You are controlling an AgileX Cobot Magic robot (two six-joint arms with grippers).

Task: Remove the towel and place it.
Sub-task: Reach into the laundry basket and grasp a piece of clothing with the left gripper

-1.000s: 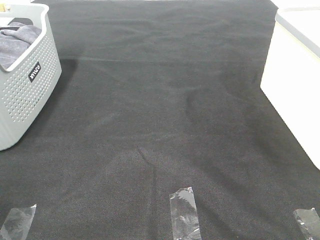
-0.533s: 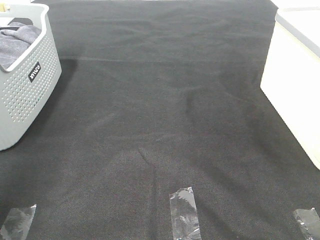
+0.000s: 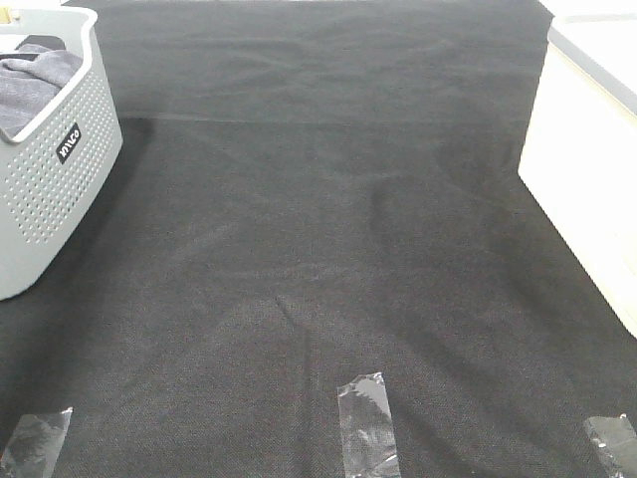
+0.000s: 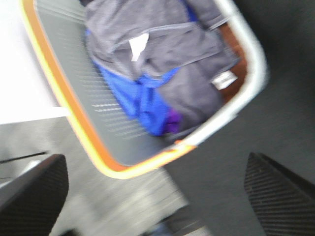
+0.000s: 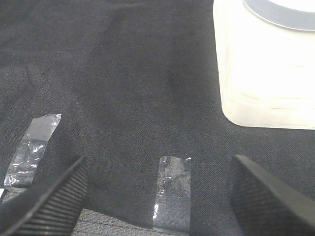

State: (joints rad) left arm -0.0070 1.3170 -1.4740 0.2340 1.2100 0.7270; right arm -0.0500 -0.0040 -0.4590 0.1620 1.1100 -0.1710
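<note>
The slate-grey towel lies bunched inside the perforated grey basket at the far left of the black cloth. In the left wrist view the towel fills much of the basket, on top of a small blue item. My left gripper hovers open just off the basket's rim, nothing between its fingers. My right gripper stands open and empty above the black cloth near a strip of tape. Neither arm shows in the exterior high view.
A white container stands along the right edge, also visible from the right wrist as a white container. Three strips of clear tape mark the cloth's front edge. The black cloth has shallow wrinkles.
</note>
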